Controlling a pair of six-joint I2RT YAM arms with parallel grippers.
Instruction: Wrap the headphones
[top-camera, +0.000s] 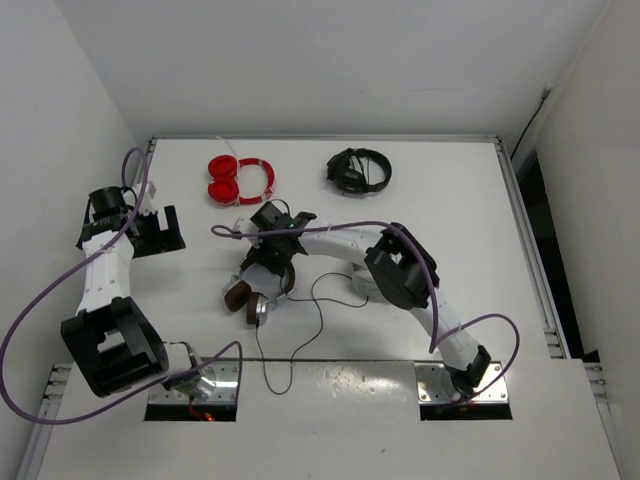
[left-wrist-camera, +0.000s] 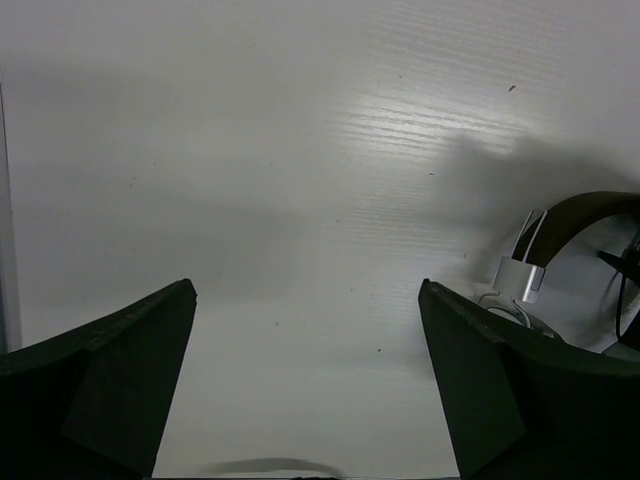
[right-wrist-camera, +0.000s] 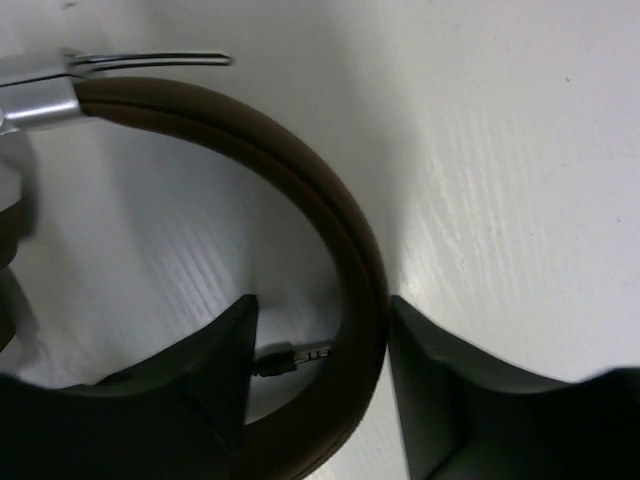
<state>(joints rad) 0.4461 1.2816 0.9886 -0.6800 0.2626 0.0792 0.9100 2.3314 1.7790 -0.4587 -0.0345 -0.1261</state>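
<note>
The headphones (top-camera: 242, 296), with brown ear pads and silver cups, lie on the white table (top-camera: 430, 200) at centre. Their thin black cable (top-camera: 320, 325) trails loosely toward the near edge. My right gripper (top-camera: 268, 260) is right over them. In the right wrist view the brown headband (right-wrist-camera: 250, 135) curves down between the open jaws of the right gripper (right-wrist-camera: 322, 305). The band lies against the right finger, apart from the left. The cable's plug (right-wrist-camera: 305, 353) lies inside the band by the left finger. My left gripper (top-camera: 160, 232) is open and empty at the far left (left-wrist-camera: 305, 290); the headband (left-wrist-camera: 585, 213) shows at its right.
Red headphones (top-camera: 238, 180) lie at the back left of centre. Dark, larger headphones (top-camera: 358, 170) lie at the back right of centre. A metal rail (top-camera: 530, 250) runs along the table's right edge, and white walls close in the left side and back.
</note>
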